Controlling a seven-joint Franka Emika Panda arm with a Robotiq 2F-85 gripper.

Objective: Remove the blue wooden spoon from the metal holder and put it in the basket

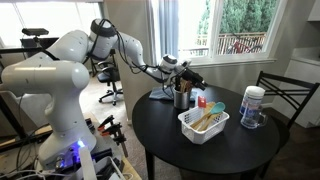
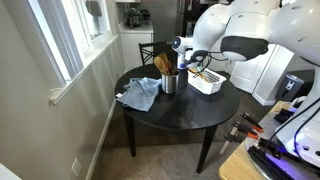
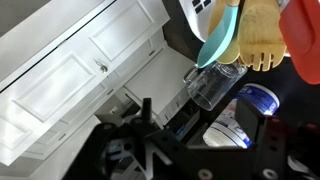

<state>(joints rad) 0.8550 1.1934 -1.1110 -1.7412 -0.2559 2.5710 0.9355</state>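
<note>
The silver metal holder [image 1: 181, 99] stands on the round black table [image 1: 215, 150] with several utensils upright in it; it also shows in the other exterior view [image 2: 170, 83]. In the wrist view the blue spoon's head [image 3: 220, 38] is close to the camera, beside a wooden spatula [image 3: 262, 40] and a red utensil [image 3: 305, 40]. The holder itself is hidden there. My gripper [image 1: 181, 72] hangs just above the utensil tops, open and empty [image 3: 200, 122]. The white lattice basket [image 1: 188, 124] sits next to the holder and holds wooden utensils [image 2: 207, 82].
A tall white canister with a blue label [image 1: 253, 104] stands at the far side with a clear glass [image 3: 213, 85] beside it. A blue cloth [image 2: 140, 95] lies next to the holder. A black chair [image 1: 285, 95] stands behind the table.
</note>
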